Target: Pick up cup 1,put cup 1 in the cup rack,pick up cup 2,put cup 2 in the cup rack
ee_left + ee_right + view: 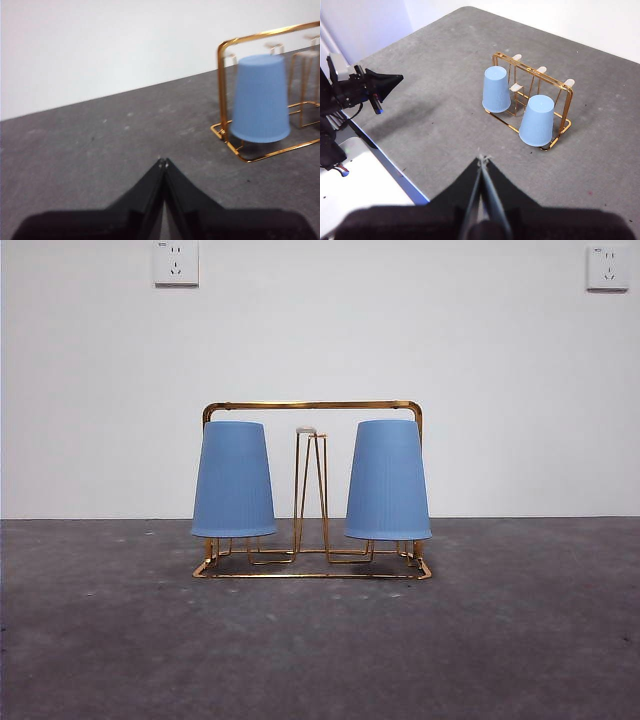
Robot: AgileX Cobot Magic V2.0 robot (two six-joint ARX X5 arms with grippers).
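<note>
Both blue cups sat upside down on the cup rack [311,405], cup 1 [233,480] left and cup 2 [388,481] right in the front view. Left pincer [163,162] and right pincer [482,160] stayed clear, jaws closed, empty, above the grey surface [320,660].

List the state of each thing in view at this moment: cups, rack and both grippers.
Left blue cup: upside down on the cup rack, free of either gripper.
Right blue cup: upside down on the rack, also free.
Cup rack: upright on the table, middle prongs bare.
Left gripper: jaws shut, empty, away from the rack.
Right gripper: jaws shut, empty, away from the rack.
</note>
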